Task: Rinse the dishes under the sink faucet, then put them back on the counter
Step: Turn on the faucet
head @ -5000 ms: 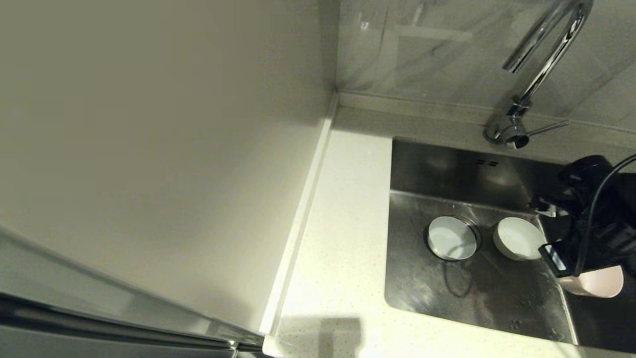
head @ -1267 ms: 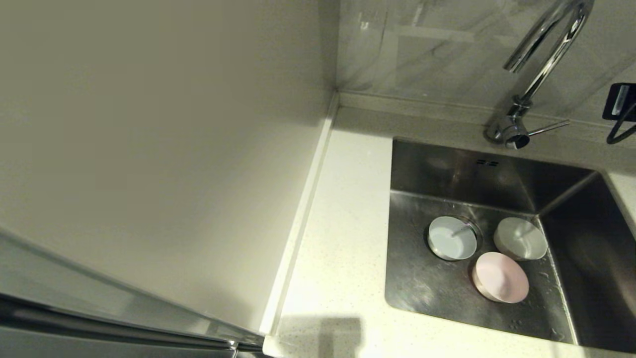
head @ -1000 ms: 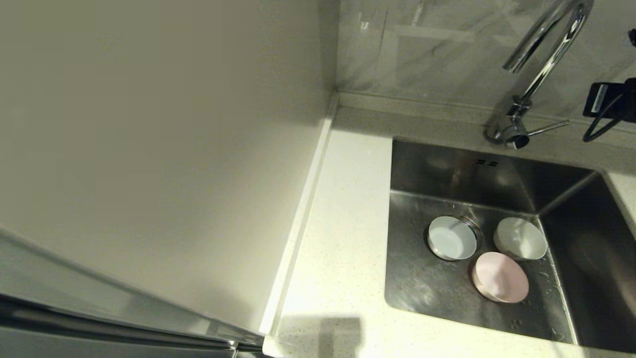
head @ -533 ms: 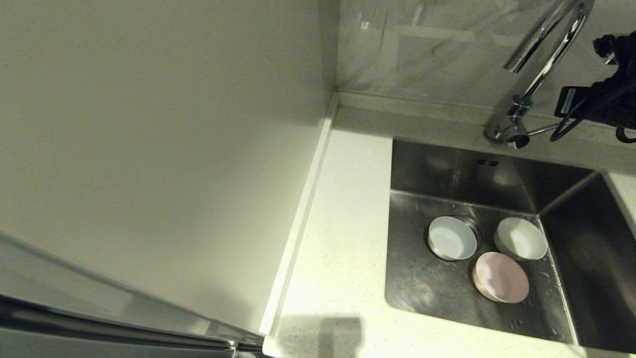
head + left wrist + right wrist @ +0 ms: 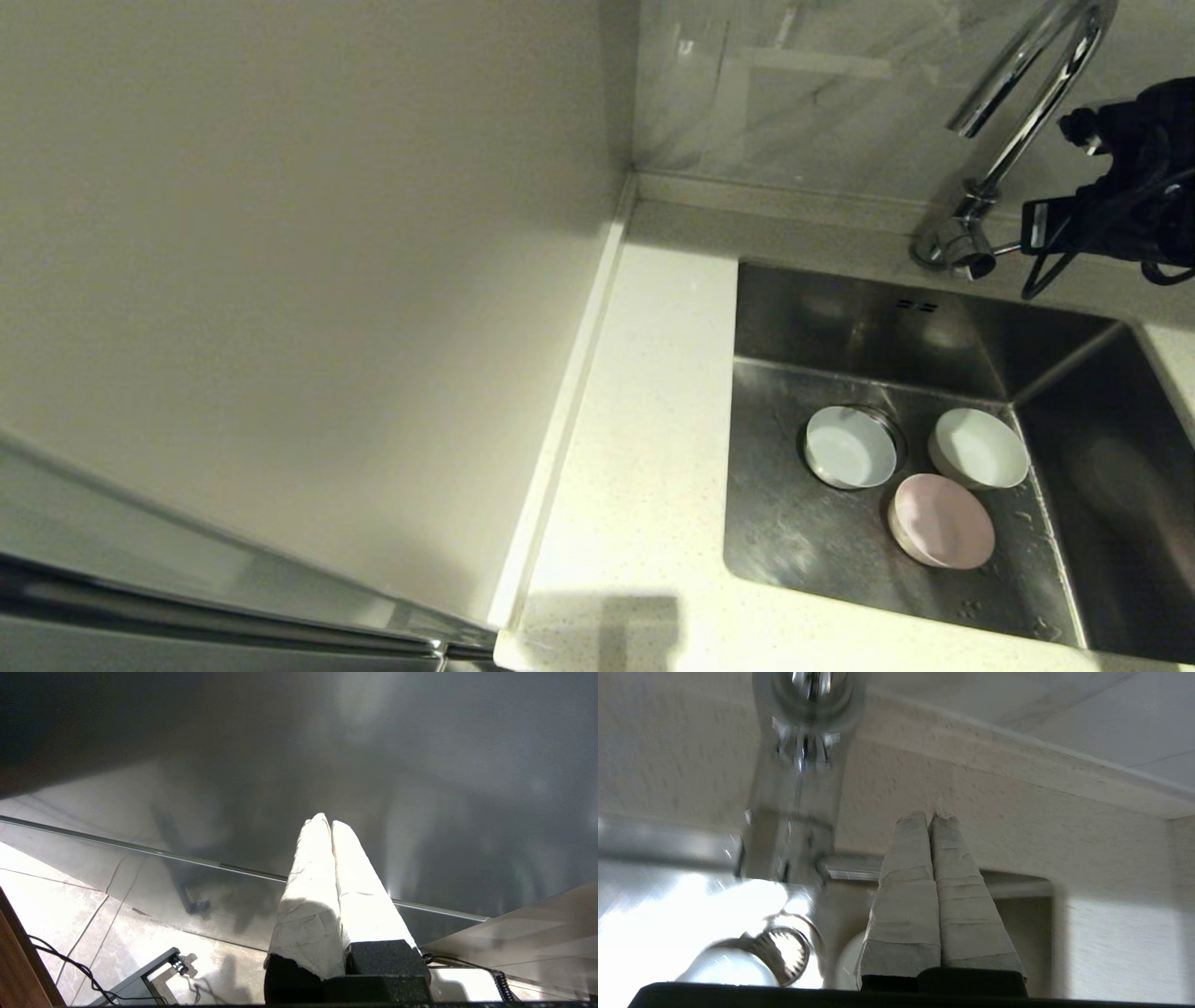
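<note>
Hovering closed beside the faucet (image 5: 1013, 140), the right pincer (image 5: 930, 817) is well above the dishes (image 5: 940, 519).

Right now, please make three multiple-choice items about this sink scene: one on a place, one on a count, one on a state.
1. Where does the pale blue-grey bowl sit?
A. on the counter
B. over the drain strainer in the sink
C. under the right gripper

2. How many bowls lie in the sink?
A. one
B. two
C. three

3. How are the right gripper fingers?
A. shut, holding nothing
B. shut on the pink bowl
C. wide open

Answers:
1 B, the strainer ring shows round its far edge.
2 C, the blue-grey, whitish-mint bowl and pink bowl rest on the basin floor.
3 A, the wrapped fingers press together, empty, near the faucet.
</note>
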Robot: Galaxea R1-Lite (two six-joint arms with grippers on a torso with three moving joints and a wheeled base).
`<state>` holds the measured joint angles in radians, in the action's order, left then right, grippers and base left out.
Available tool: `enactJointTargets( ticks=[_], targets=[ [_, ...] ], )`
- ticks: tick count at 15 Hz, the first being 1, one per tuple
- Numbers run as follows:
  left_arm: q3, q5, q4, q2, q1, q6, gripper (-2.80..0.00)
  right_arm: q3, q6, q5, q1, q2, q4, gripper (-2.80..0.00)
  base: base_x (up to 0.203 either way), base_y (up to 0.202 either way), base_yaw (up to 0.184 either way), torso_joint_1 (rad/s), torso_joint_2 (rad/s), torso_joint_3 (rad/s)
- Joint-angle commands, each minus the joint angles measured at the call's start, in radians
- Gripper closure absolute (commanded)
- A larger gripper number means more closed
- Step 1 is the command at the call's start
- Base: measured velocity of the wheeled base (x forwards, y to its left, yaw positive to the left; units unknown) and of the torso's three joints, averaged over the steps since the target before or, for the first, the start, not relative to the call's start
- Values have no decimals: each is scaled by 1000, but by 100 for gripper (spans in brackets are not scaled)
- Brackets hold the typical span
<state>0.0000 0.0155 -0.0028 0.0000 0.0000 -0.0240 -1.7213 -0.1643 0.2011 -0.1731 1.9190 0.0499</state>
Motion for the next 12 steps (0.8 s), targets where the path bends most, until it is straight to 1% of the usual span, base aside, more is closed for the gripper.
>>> enactJointTargets(
  ticks=[1,6,7,9,11,12],
  targets=[
    [0,0,0,-3,0,0,0,8,-19,1,-18,-33,38,0,0,0,0,0,0,0],
    [0,0,0,-3,0,-1,0,25,-17,-8,-34,-75,111,0,0,0,0,0,0,0],
    [0,0,0,-3,0,-1,0,22,-4,-9,-34,-74,107,0,0,0,0,0,0,0],
    [0,0,0,-3,0,-1,0,6,48,-7,-33,-74,91,0,0,0,0,0,0,0],
    [0,0,0,-3,0,-1,0,-18,65,-1,-44,-81,60,0,0,0,0,0,0,0],
    [0,0,0,-3,-1,-1,0,-27,64,2,-68,-92,45,0,0,0,0,0,0,0]
  ],
)
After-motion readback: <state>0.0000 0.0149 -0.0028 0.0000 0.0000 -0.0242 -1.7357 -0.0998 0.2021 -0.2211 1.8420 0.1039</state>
